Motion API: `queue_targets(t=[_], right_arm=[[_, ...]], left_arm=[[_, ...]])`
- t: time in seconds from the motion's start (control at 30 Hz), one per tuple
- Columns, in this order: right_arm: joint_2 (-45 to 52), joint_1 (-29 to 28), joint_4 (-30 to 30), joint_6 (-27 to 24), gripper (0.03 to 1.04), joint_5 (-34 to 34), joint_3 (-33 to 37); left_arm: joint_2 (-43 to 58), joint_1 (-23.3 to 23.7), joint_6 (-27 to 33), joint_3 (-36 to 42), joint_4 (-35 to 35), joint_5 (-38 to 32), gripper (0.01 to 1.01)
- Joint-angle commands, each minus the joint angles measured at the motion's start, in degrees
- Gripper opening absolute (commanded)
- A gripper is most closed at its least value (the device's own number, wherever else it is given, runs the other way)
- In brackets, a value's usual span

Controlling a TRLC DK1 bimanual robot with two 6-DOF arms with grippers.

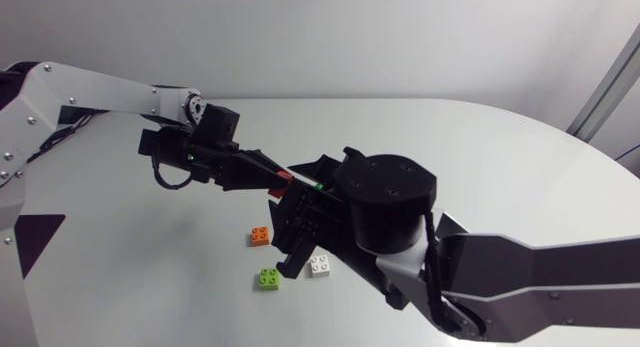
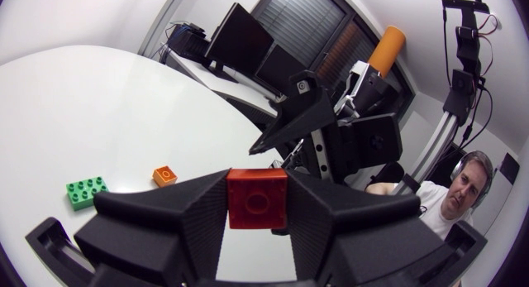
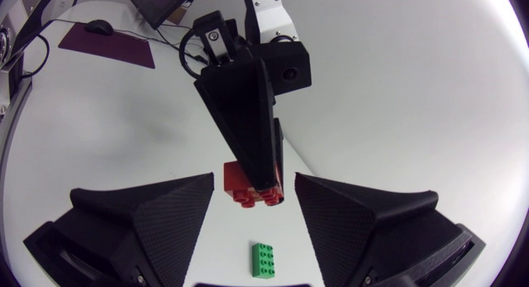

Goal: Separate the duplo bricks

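My left gripper [image 1: 272,175] hangs above the table's middle, shut on a red brick [image 1: 284,175]. In the left wrist view the red brick [image 2: 257,200] sits clamped between both fingers [image 2: 173,221]. My right gripper [image 1: 290,222] faces it from the other side, open. In the right wrist view the red brick [image 3: 252,188] lies between the right fingers [image 3: 165,212] with a gap on each side, and the left fingers [image 3: 248,113] cover its top. On the table lie an orange brick [image 1: 260,236], a green brick [image 1: 267,278] and a white brick [image 1: 321,266].
The green brick [image 3: 263,260] lies on the white table [image 1: 480,147] straight under the two grippers. The green brick [image 2: 86,191] and orange brick [image 2: 164,175] lie off to one side of the left gripper. A dark mat [image 1: 38,232] lies at the left edge.
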Motion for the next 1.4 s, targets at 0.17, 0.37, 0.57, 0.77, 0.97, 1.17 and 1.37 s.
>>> queue_targets(t=[0.17,0.37,0.57,0.77,0.97,1.17,1.37], right_arm=[[1.38,0.4,2.17,-1.4,0.53,0.78,-2.74],[1.56,0.49,2.61,-1.66,0.52,0.78,-2.92],[1.56,1.01,2.88,-1.84,0.4,0.78,-2.57],[1.56,1.81,3.4,-2.01,0.27,1.22,-3.01],[0.59,2.42,3.49,-2.01,0.27,1.75,-3.97],[-0.82,2.86,3.49,-2.45,0.27,2.54,-5.03],[-3.45,2.77,3.4,-3.07,0.27,3.24,-7.14]], left_arm=[[0.28,-0.36,-0.52,-0.36,-13.97,1.21,0.139],[-1.65,-0.45,-1.66,-0.71,-14.23,1.21,0.139],[-2.88,-0.53,-1.31,-2.03,-14.23,1.13,0.138],[-3.94,-0.53,1.5,-3.52,-14.32,1.04,0.139],[-5.26,-0.45,2.03,-3.96,-14.32,1.04,0.164],[-7.37,0.34,2.21,-3.87,-14.49,1.21,0.513],[-9.12,1.57,3.88,-4.31,-14.49,1.21,0.746]])
